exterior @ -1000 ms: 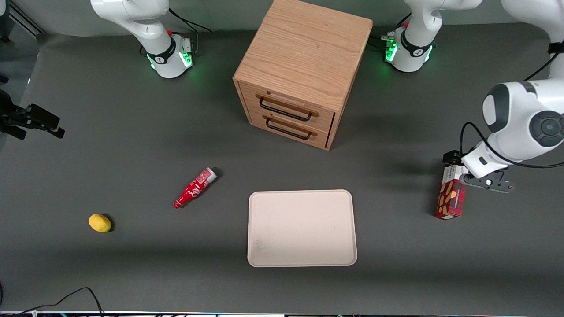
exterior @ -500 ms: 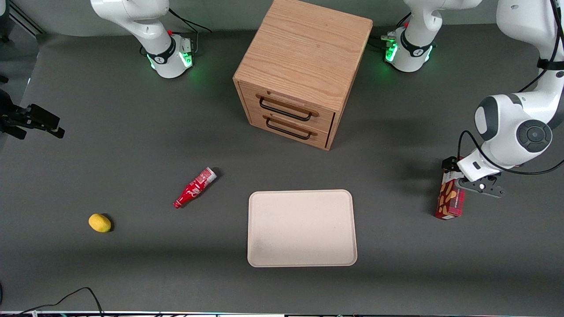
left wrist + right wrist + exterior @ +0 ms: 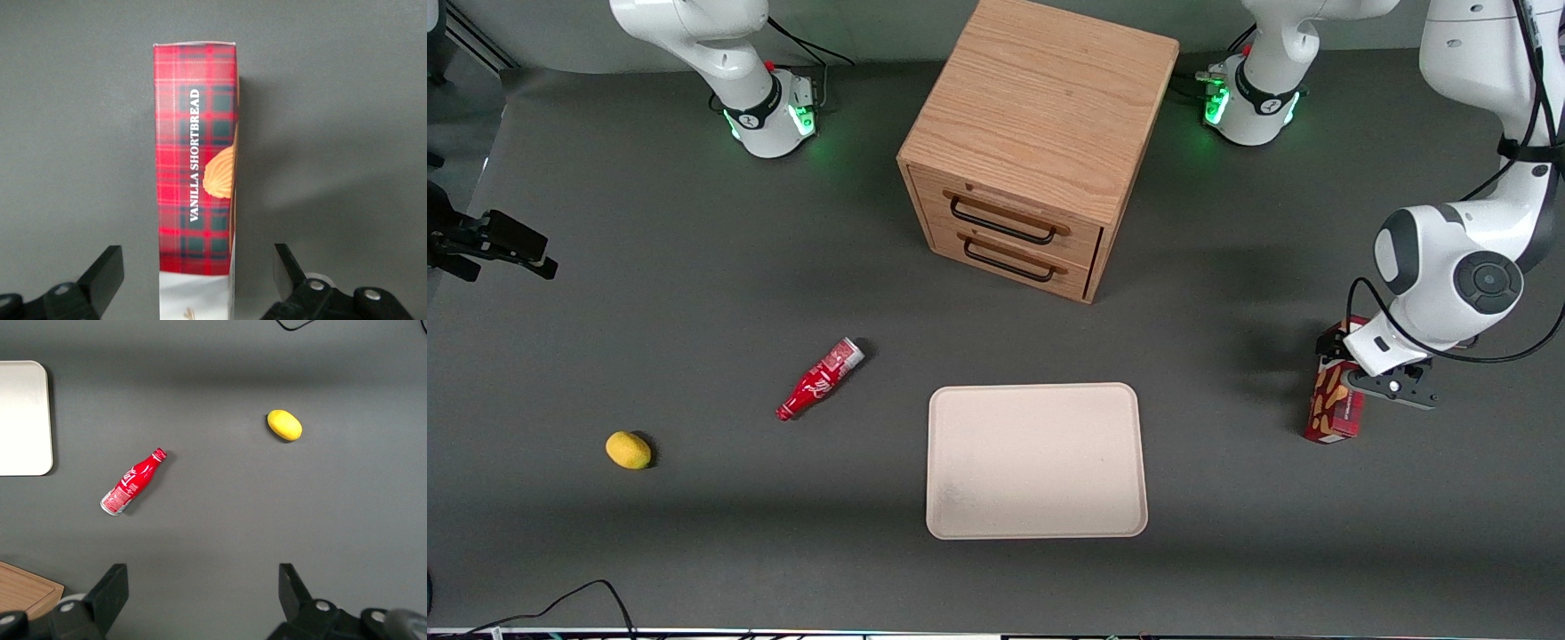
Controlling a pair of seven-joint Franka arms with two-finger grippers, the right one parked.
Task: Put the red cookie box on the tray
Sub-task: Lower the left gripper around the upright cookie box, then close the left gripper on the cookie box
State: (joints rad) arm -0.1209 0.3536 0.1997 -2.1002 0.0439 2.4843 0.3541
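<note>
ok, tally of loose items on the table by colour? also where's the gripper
Red: 2, cookie box and bottle
Yellow: 1, lemon
Beige: 1, tray
Total: 4
Gripper open, straddling the cookie box, fingers clear of its sides.

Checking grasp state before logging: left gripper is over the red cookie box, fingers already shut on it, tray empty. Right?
Not quite. The left wrist view shows the gripper over the red cookie box with its fingers open, apart from the carton on either side. The tray holds nothing.
</note>
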